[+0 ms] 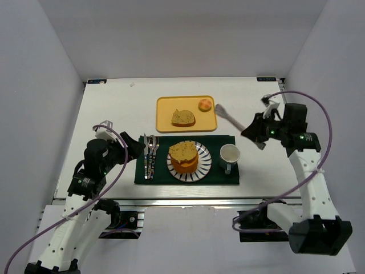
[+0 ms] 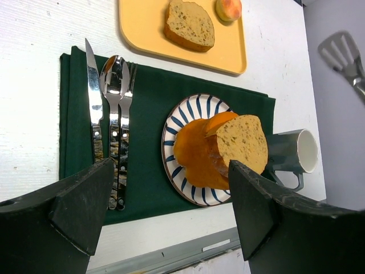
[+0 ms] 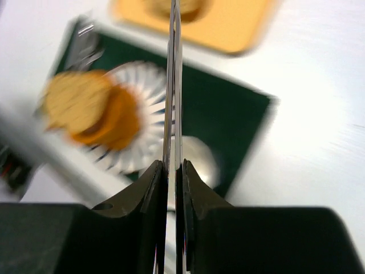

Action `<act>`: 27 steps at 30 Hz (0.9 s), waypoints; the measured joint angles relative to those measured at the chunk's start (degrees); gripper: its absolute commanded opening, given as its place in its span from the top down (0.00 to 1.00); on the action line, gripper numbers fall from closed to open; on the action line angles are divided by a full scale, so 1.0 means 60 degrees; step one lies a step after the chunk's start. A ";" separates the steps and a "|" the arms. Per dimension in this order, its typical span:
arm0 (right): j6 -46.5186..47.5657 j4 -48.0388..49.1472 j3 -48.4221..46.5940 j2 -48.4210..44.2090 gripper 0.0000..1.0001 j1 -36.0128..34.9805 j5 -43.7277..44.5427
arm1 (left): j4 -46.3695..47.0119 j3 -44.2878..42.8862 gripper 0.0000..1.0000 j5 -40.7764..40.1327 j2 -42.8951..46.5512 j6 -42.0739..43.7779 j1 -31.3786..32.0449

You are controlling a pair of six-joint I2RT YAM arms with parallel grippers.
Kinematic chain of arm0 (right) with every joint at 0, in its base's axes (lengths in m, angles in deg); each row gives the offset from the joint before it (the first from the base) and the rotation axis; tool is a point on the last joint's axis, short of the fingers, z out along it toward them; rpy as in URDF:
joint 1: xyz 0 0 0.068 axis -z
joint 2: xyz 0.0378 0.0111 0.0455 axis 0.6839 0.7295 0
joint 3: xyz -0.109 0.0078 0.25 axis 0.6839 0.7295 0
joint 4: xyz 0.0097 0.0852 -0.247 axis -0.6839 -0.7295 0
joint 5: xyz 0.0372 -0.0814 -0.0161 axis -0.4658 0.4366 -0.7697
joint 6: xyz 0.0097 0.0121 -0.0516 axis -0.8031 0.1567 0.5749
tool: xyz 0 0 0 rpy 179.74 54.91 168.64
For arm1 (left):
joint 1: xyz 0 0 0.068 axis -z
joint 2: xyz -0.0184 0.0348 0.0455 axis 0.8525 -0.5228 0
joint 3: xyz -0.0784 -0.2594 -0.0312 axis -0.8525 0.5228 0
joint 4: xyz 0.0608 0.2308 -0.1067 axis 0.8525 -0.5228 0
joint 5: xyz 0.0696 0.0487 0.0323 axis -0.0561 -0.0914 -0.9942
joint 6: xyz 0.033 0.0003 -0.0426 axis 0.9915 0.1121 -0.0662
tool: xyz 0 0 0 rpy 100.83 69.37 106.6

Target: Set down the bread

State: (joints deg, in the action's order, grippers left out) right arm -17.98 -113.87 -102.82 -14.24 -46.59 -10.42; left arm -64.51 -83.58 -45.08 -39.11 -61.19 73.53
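Right end effector (image 1: 250,131) apart from bread (image 1: 183,150)

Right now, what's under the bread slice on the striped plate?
A thick orange cylinder carries the bread slice and stands on the blue-striped plate. The slice covers most of the cylinder's top, and the cylinder hides the plate's middle.

Right wrist view: plate (image 3: 149,123), bread (image 3: 71,103) and mug (image 3: 199,162) motion-blurred. The spatula (image 3: 173,85) clamped in my right gripper (image 3: 173,166) appears edge-on only. Left wrist view: tray (image 2: 142,28) cut by top edge.
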 measured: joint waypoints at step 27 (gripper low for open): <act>0.2994 0.4452 0.1876 0.4102 0.11 0.3235 0.4710 | 0.0576 0.0004 0.07 0.0302 -0.0656 0.0007 0.0000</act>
State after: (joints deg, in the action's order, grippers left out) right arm -0.01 -87.17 -91.56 10.37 -27.19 17.84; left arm -61.06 -83.56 -43.27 -43.04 -61.15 73.53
